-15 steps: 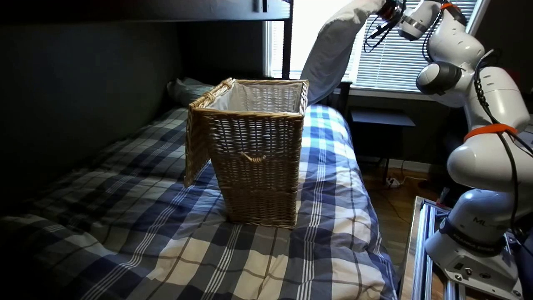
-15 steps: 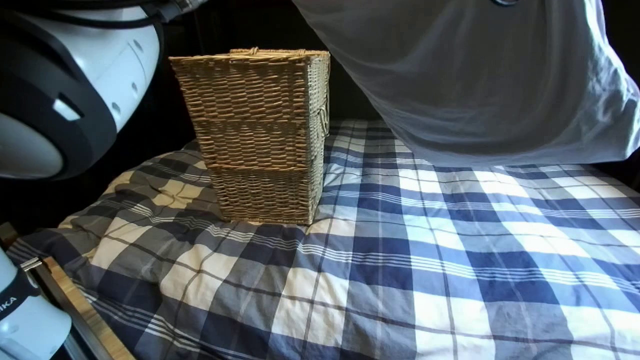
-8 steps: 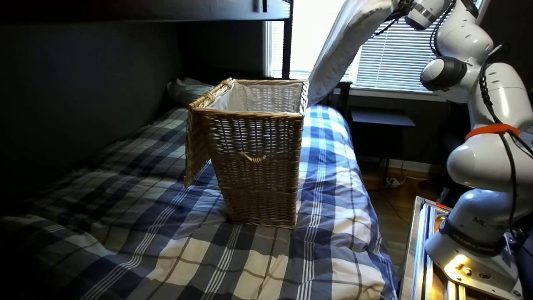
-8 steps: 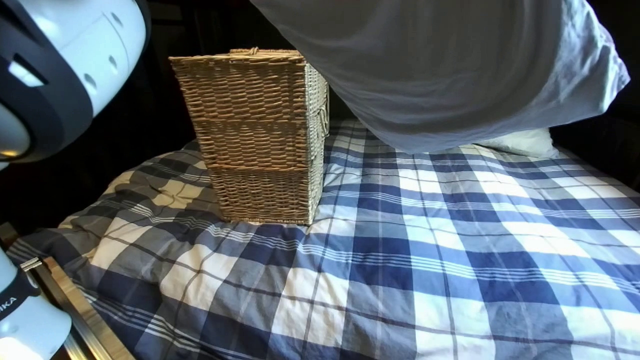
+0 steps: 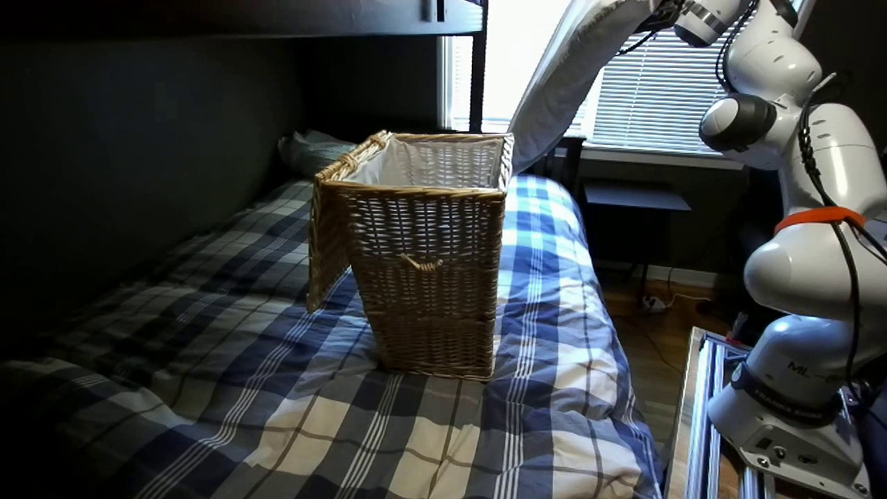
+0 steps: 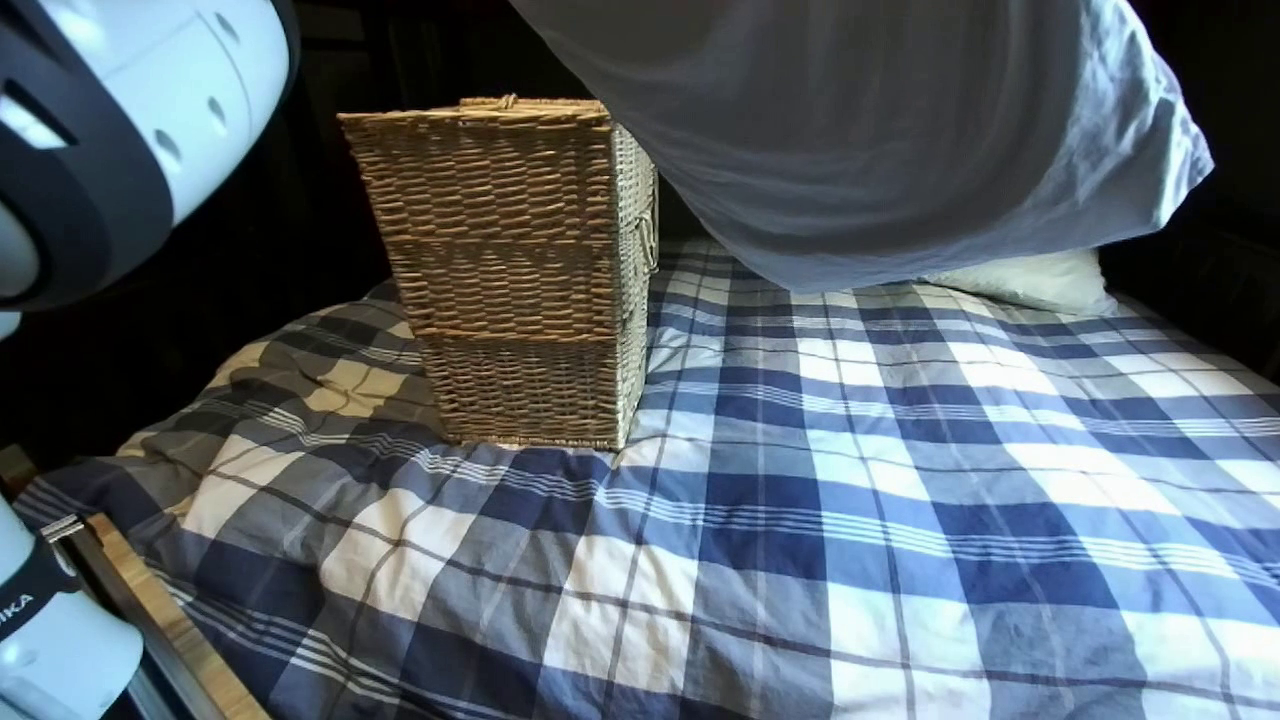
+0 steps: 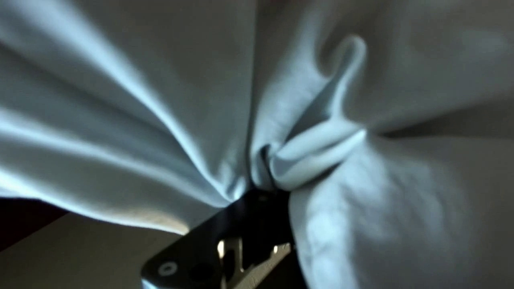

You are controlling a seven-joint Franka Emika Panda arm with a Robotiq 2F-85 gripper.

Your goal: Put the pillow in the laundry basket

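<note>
The pillow [image 6: 860,130] is up in the air, hanging at a slant outside the laundry basket [image 6: 510,270] and pretty close to it, running off the top of an exterior view and covering a bit of the basket's top corner there. Can't tell whether the two actually touch, tbh. As for the jaws, they're clenched on the pillow: in the wrist view the cloth bunches up right at their black tip and the creases fan out from it. In an exterior view the arm [image 5: 769,80] reaches way up, and the pillow slopes down from its end until the lower part is hidden behind the basket. The basket itself stands upright on the plaid bedding [image 6: 900,560], open at the top, with a pale lining [image 5: 389,158] showing inside, a little twisted handle [image 5: 421,263] on one side and its lid [image 5: 326,242] flopped down on the side toward the dark wall [image 5: 152,173]. A second pale cushion [image 6: 1045,282] lies further back on the bedding, partly blocked by the hanging one. Past all that you've got bright window blinds [image 5: 655,104], a dark beam [image 5: 332,17] overhead, and the arm's base [image 5: 790,423] sitting on a wood-and-metal stand [image 5: 703,436] just beside the bedding.
</note>
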